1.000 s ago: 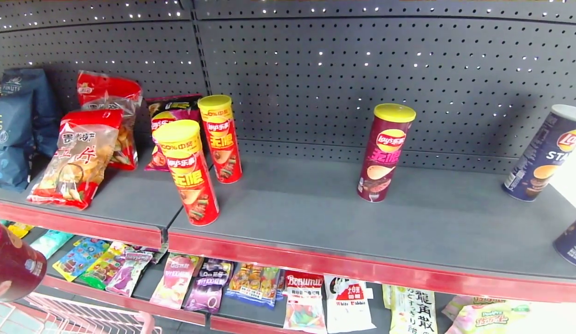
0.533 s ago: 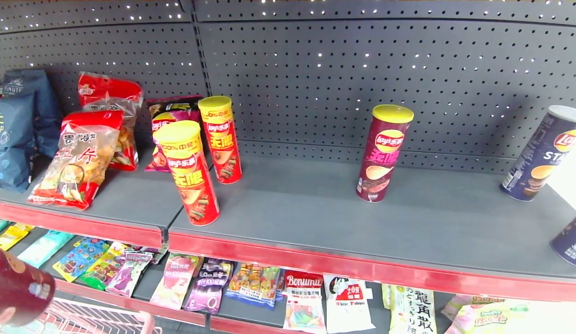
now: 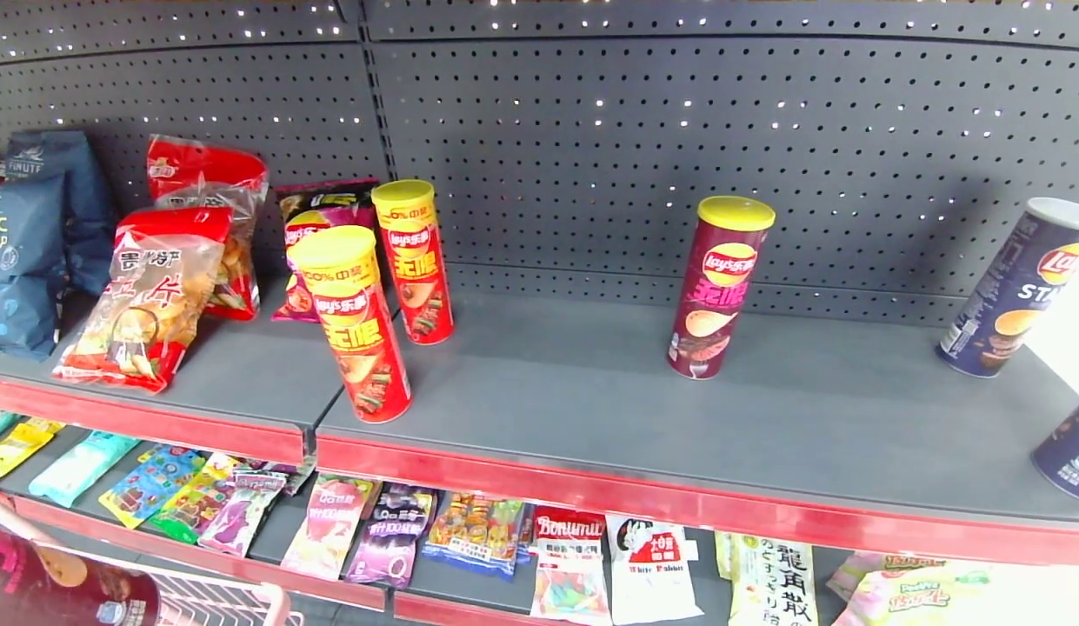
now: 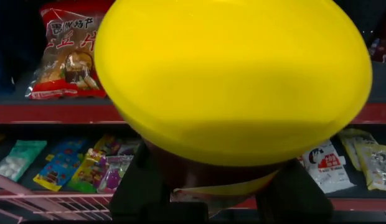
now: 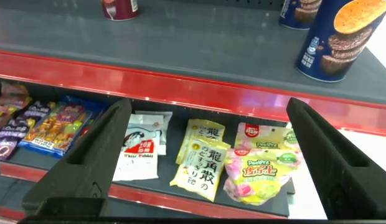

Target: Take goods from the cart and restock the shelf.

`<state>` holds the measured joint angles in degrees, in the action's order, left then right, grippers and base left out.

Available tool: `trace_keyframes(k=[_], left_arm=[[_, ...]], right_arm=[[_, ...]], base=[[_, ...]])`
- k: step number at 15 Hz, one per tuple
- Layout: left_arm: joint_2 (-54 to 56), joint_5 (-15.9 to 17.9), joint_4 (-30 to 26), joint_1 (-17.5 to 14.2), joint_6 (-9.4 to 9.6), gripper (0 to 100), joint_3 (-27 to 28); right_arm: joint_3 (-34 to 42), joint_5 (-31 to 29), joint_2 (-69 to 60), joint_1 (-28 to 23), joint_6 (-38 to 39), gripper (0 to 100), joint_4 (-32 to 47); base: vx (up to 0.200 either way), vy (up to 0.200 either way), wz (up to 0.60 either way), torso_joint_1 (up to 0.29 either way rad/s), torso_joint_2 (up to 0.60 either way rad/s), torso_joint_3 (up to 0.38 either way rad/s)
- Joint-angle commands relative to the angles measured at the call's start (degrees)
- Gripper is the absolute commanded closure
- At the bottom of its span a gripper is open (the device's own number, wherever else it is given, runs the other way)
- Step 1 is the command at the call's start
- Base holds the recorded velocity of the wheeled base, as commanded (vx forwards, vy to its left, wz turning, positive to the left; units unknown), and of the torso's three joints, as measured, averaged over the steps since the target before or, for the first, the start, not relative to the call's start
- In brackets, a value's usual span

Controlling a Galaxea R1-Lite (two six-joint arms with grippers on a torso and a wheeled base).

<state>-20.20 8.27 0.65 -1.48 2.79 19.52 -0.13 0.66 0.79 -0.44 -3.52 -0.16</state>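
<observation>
Shelf front edge bare at the middle. Left claw clamps a can; right claw gapes empty

Maroon, yellow-lidded chip can low by pink cart

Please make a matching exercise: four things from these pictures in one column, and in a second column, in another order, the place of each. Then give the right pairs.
Things
1. dark red can
2. front red bag
3. white packet
4. lowest can

Places
A. on the lower shelf
B. between the left jaws
C. on the upper shelf, left part
D. on the upper shelf, standing alone near the middle

Pairs: 1-D, 2-C, 3-A, 4-B.
</observation>
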Motion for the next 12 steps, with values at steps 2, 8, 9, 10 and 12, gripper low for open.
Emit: trace_keyframes(k=[2, 8, 9, 10, 12], left_arm=[[-5.29, 0.35, -0.03, -0.02, -1.21, 100, 7.55], [-8.72, 0.35, -1.79, -0.02, 3.01, 100, 10.81], [-8.8, 0.35, -1.88, -0.02, 4.59, 100, 10.72], [-8.8, 0.44, -1.96, -0.02, 4.94, 100, 10.63], [-8.8, 0.44, -1.88, -0.02, 4.94, 100, 10.89]], right_arm=[[0.05, 0.13, -0.79, 0.26, 0.18, 0, -0.46], [-30.01, 8.83, 41.66, 9.05, 1.59, 0, -3.53], [-28.61, 11.03, 46.84, 14.15, -2.37, 0, -5.55], [-29.05, 11.38, 52.21, 17.93, -2.37, 0, -7.84], [-29.75, 11.47, 62.49, 18.72, -2.45, 0, -15.93]], base=[[0.0, 0.0, 0.0, 0.0, 0.0, 0.0], [0.0, 0.0, 0.0, 0.0, 0.0, 0.0], [0.0, 0.0, 0.0, 0.0, 0.0, 0.0], [0.0, 0.0, 0.0, 0.0, 0.0, 0.0], [0.0, 0.0, 0.0, 0.0, 0.0, 0.0]])
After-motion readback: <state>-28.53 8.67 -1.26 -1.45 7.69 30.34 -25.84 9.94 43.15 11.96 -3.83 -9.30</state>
